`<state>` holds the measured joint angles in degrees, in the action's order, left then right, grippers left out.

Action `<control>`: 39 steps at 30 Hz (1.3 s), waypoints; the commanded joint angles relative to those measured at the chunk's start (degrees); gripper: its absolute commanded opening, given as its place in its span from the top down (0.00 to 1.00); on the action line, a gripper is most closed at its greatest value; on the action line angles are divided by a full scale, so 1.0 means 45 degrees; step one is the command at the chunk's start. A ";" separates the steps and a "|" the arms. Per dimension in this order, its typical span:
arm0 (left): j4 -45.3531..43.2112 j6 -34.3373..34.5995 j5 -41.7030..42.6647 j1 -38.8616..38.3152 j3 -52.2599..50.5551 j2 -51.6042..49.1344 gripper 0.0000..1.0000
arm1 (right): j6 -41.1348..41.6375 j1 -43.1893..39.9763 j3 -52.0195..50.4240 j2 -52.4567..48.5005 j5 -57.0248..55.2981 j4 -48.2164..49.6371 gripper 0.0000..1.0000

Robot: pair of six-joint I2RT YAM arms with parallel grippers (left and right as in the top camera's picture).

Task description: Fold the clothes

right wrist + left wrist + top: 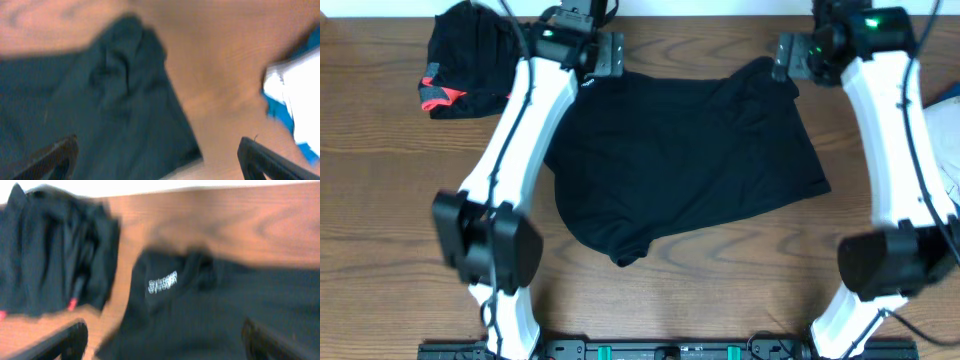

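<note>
Black garment (pixel 690 160) lies on the wooden table (pixel 380 200) — left pincer (pixel 162 339) and right pincer (pixel 157 155) both spread wide.

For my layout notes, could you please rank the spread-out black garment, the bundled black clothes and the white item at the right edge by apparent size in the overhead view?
1. Spread-out black garment, clearly largest.
2. Bundled black clothes with red trim.
3. White item: smallest showing, but cut off by the frame, so unsure.
</note>
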<state>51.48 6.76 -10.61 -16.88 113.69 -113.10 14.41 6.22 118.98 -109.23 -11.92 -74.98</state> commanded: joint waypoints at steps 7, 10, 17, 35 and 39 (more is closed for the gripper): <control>0.5207 0.0801 0.3808 0.0005 0.0053 0.0967 0.02 | -0.0316 -0.0063 -0.0185 0.0544 0.1030 -0.3682 0.01; 0.6033 0.0811 0.3871 0.0005 -0.0301 0.0967 0.02 | -0.0316 -0.0068 -0.0544 0.0544 0.1030 -0.3818 0.01; 0.6819 0.0801 0.4711 -0.0010 -0.1302 0.0967 0.02 | -0.0267 -0.0379 -0.2414 0.0544 0.1035 -0.2744 0.01; 0.5294 0.3060 0.4741 -0.1268 -0.5396 0.1098 0.02 | 0.0199 -0.2803 -0.6552 0.0544 0.2327 0.0495 0.01; 0.4711 0.3886 0.4673 -0.1268 -0.6552 0.1690 0.02 | 0.0219 -0.3041 -0.7169 0.0544 0.2331 0.1195 0.01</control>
<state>73.14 19.70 10.57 -22.65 87.20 -108.01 14.63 -5.96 88.31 -106.45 -2.04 -70.65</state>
